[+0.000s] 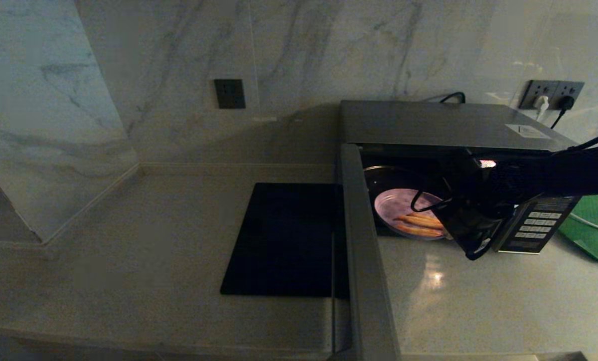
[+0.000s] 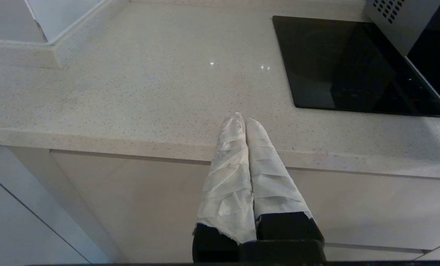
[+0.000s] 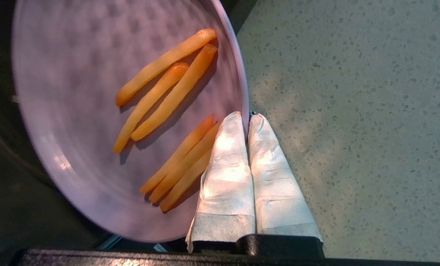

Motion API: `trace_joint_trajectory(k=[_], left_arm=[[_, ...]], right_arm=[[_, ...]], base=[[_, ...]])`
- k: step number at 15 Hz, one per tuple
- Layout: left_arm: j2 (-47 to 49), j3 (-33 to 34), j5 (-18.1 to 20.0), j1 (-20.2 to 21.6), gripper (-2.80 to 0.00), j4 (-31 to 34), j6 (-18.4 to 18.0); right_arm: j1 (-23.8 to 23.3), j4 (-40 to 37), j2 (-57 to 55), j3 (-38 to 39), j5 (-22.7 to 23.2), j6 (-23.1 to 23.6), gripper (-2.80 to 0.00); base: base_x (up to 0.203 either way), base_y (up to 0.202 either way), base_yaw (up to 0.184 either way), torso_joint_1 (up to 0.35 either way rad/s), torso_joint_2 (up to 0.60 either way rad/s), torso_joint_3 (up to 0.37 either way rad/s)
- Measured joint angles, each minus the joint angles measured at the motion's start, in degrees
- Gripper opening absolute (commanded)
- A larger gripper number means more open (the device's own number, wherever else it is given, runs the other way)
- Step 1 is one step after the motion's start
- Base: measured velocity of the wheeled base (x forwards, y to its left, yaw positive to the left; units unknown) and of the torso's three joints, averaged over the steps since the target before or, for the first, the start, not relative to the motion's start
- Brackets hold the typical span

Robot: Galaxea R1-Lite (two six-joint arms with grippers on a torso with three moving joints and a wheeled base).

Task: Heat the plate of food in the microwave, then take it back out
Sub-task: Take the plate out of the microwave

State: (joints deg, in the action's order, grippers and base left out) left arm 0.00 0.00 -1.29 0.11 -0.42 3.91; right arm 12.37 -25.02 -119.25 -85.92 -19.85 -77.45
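Observation:
The microwave (image 1: pixel 444 123) stands at the back right of the counter with its door (image 1: pixel 366 250) swung wide open toward me. The pale pink-lilac plate of food (image 1: pixel 404 213) (image 3: pixel 94 111), bearing orange-brown sticks (image 3: pixel 168 85), sits at the mouth of the oven cavity, partly over the counter. My right gripper (image 3: pixel 246 117) is shut on the plate's rim, one finger above and one below. In the head view the right arm (image 1: pixel 504 195) hides that grip. My left gripper (image 2: pixel 242 119) is shut and empty, hanging over the counter's front edge, out of the head view.
A flat black glass cooktop (image 1: pixel 284 240) (image 2: pixel 353 66) lies on the counter left of the open door. A green tray (image 1: pixel 592 230) sits right of the microwave. Wall sockets with plugs (image 1: pixel 555 95) are behind it. A marble wall corner (image 1: pixel 53 125) juts out at the left.

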Motion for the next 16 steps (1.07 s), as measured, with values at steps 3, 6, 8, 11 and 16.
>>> trace_joint_trajectory(k=[3,6,8,11,16], left_arm=[[0.0,0.0,-0.01,0.0,-2.8,0.02,0.0],[0.0,0.0,0.0,0.0,-2.8,0.0,-0.01],[0.0,0.0,0.0,0.0,-2.8,0.0,0.0],[0.0,0.0,0.0,-0.06,-2.8,0.0,0.0],[0.0,0.0,0.0,0.0,-2.8,0.0,0.0]], right_arm=[[0.02,0.0,0.93,0.0,-0.2,0.03,-2.8],[0.09,0.0,1.97,0.01,-0.84,0.05,-2.8],[0.15,-0.09,2.64,0.12,-0.93,0.07,-2.8],[0.57,-0.12,3.85,0.53,-0.85,0.15,-2.8],[3.6,-0.09,7.65,6.21,-1.65,-0.14,-2.8]], base=[[0.0,0.0,0.0,0.0,0.0,0.0],[0.0,0.0,0.0,0.0,0.0,0.0],[0.0,0.0,0.0,0.0,0.0,0.0],[0.0,0.0,0.0,0.0,0.0,0.0],[0.0,0.0,0.0,0.0,0.0,0.0]])
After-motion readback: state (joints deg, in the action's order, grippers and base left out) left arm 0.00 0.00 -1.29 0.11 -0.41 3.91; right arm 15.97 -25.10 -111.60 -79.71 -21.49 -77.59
